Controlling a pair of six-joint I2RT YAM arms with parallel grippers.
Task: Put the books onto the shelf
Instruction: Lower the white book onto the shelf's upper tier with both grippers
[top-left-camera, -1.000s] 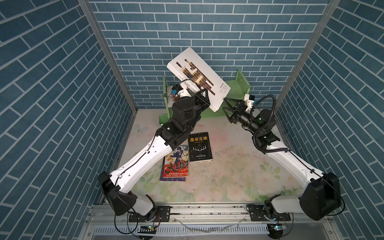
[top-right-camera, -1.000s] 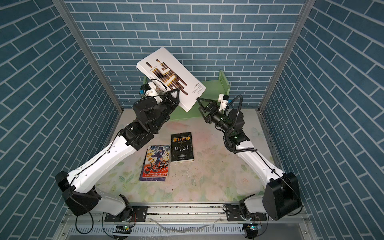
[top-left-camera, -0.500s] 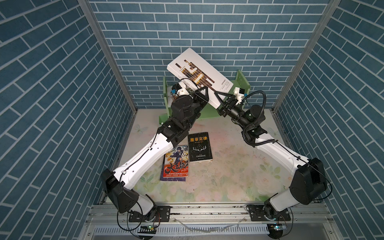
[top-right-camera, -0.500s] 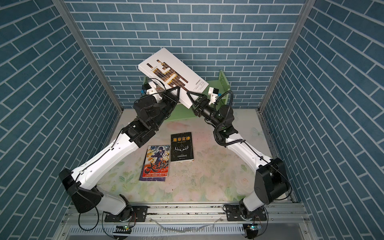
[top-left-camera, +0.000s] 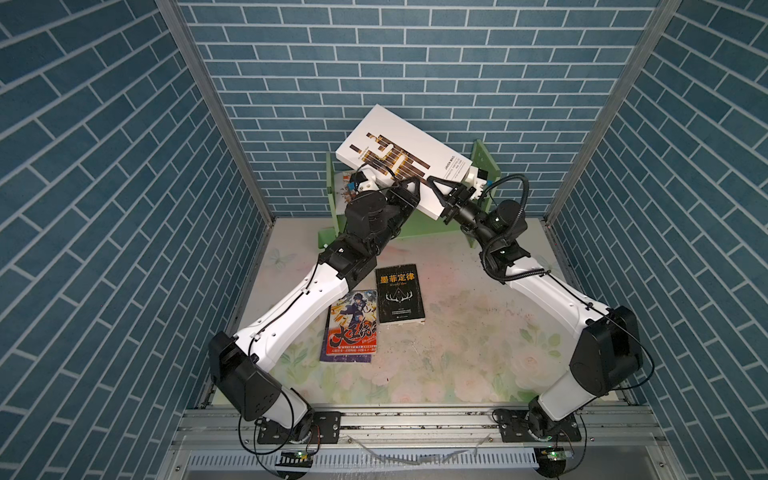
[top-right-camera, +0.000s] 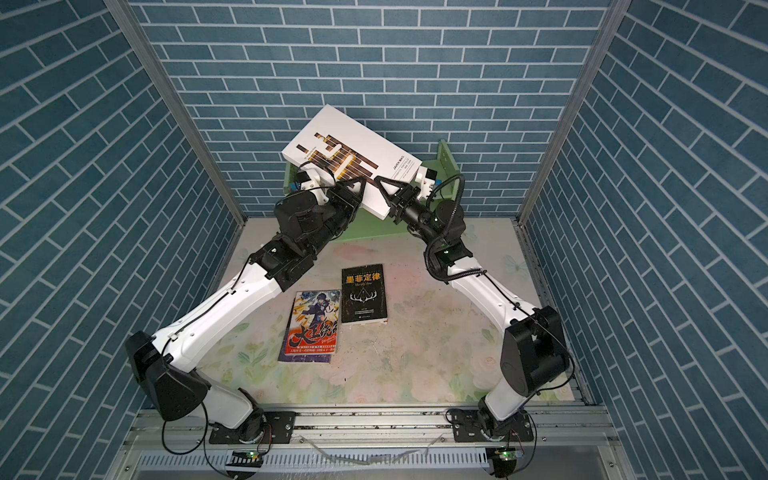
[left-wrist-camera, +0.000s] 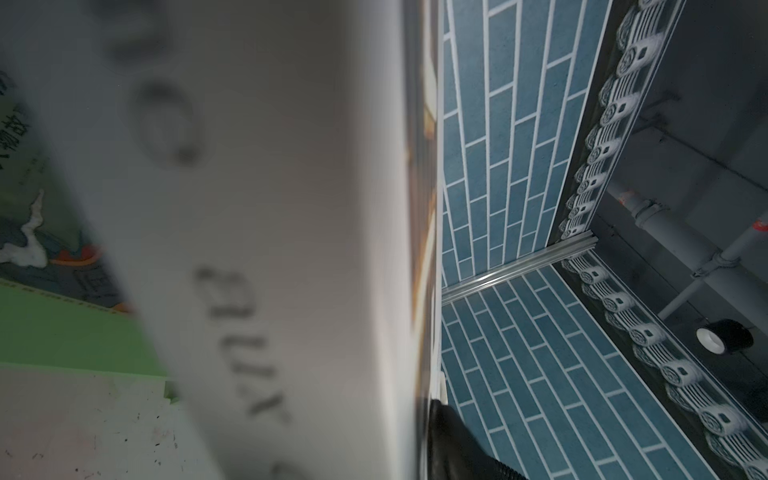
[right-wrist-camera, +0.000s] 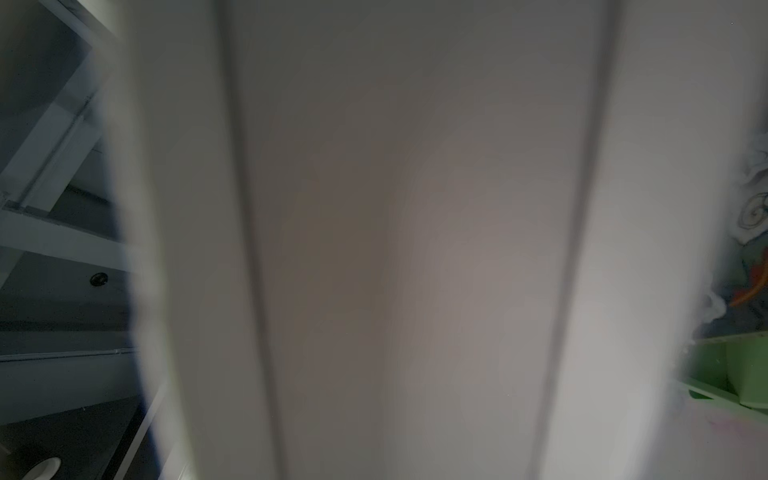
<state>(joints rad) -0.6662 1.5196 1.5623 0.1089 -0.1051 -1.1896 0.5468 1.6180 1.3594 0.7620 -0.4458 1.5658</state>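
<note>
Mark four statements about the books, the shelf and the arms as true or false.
1. The white book is up in the air, tilted, over the shelf. True.
2. The black book stands upright on the shelf. False: it lies flat on the table.
3. The left gripper and the right gripper both meet the white book at its lower edge. True.
4. The colourful book is stacked on top of the black book. False: it lies beside it, cover up.
</note>
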